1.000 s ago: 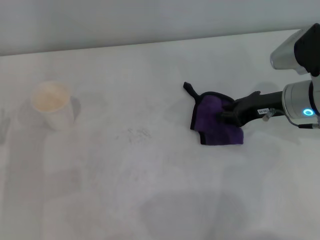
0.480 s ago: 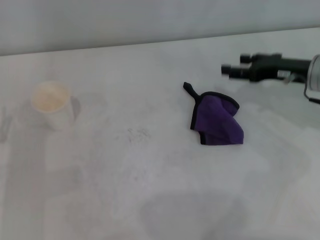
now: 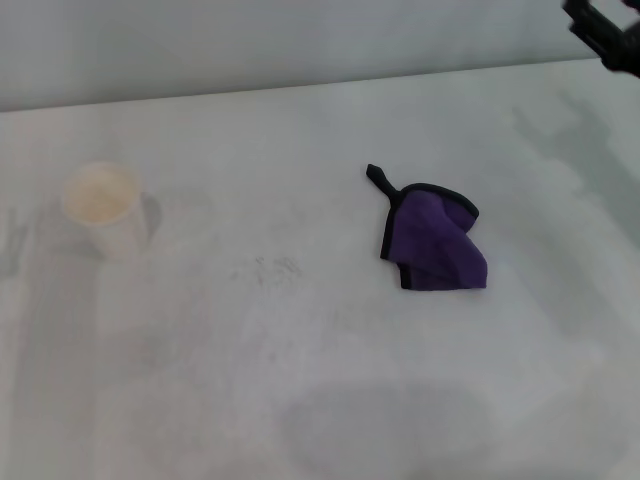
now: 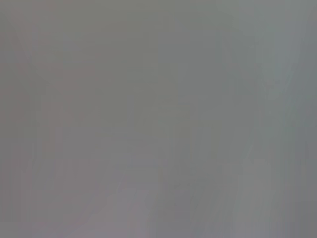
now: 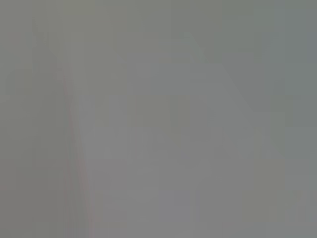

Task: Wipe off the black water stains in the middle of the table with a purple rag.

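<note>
The purple rag [image 3: 436, 246] lies crumpled on the white table [image 3: 300, 400], right of the middle, with its black loop tab pointing to the far left. Nothing holds it. Faint dark specks of the black water stains [image 3: 272, 268] show on the table to the rag's left, about a rag's width away. My right gripper [image 3: 600, 30] is raised at the far right corner of the head view, well clear of the rag, with its dark fingers apart and empty. The left gripper is out of view. Both wrist views show only plain grey.
A white paper cup [image 3: 103, 208] stands upright at the left of the table. The table's far edge [image 3: 300, 90] meets a pale wall behind.
My right gripper let go of the rag, lifted off it and drew back up to the far right corner. The rag stayed where it was left.
</note>
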{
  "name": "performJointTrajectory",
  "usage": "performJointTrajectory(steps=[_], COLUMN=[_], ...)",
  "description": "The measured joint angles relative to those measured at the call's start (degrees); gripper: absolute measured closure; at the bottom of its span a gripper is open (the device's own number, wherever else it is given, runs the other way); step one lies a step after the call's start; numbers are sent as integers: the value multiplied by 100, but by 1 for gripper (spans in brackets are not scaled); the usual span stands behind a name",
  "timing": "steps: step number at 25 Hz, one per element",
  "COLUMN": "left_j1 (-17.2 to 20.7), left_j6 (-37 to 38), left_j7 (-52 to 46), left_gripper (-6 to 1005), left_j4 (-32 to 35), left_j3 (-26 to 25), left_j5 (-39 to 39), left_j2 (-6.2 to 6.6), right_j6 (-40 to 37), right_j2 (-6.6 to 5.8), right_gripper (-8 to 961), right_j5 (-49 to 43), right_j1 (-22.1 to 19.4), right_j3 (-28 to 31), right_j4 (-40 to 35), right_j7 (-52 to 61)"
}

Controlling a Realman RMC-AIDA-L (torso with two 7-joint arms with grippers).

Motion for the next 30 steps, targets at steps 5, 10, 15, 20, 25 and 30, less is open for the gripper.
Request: performJointTrajectory(steps=[5, 10, 15, 20, 25, 30], left_j1=[-48, -157, -322, -422, -518, -630], left_j6=[-3, -77, -362, -440, -441, -484], left_j7=[5, 6, 5, 2, 0, 0], left_gripper=[114, 113, 113, 114, 113, 113], left_j4=[-12, -139, -229, -273, -297, -299], left_j3=[-1, 1, 2, -3, -25, -93], left_j5=[-7, -29, -42, -55, -57, -61], left_j2=[0, 0, 0, 0, 0, 0], right_j6=[-537, -1267, -1295, -1307, -1449, -1604], right_j2=[28, 35, 38, 33, 33, 18], right_gripper=[80, 82, 82, 82, 82, 82], right_j5=[1360, 1405, 1438, 1450, 1455, 1466], right_j1=[307, 440, 490, 535, 549, 555], right_j3=[3, -3, 3, 7, 11, 12], right_j4=[1333, 1479, 1480, 1479, 1494, 1467], right_j7=[-3383, -3856, -3582, -3428, -3328, -3265])
